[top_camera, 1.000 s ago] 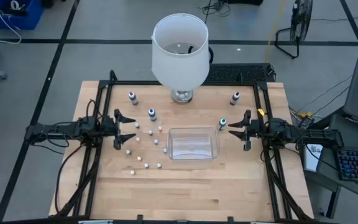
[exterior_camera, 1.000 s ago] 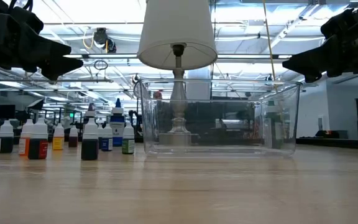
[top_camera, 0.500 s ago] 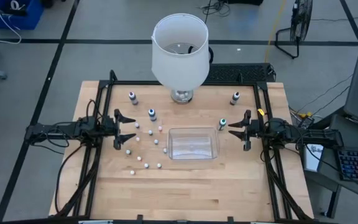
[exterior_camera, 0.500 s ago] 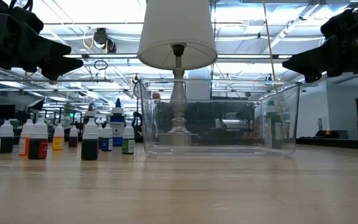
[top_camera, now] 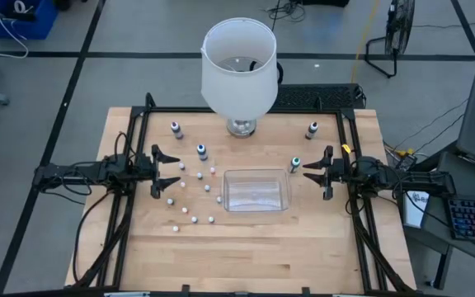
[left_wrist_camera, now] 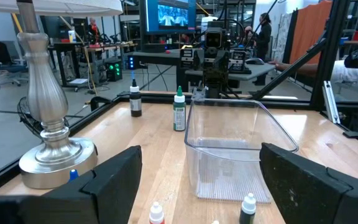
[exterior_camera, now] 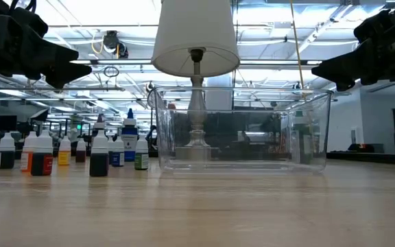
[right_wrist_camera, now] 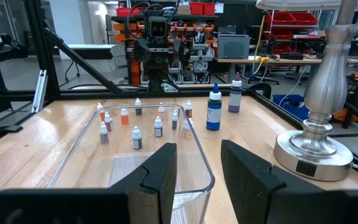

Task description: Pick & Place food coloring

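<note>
Nothing is done yet, as far as can be judged: the tub (top_camera: 256, 190) at frame centre is empty, and the bottles (top_camera: 190, 191) all stand on the table (top_camera: 246, 256), most clustered left of the tub, a few larger ones toward the top near the lamp (top_camera: 238, 70). The left gripper (top_camera: 168, 171) hangs wide open at the cluster's left edge. The right gripper (top_camera: 316, 174), narrowly open and empty, waits right of the tub; the table's lower half offers open room.
</note>
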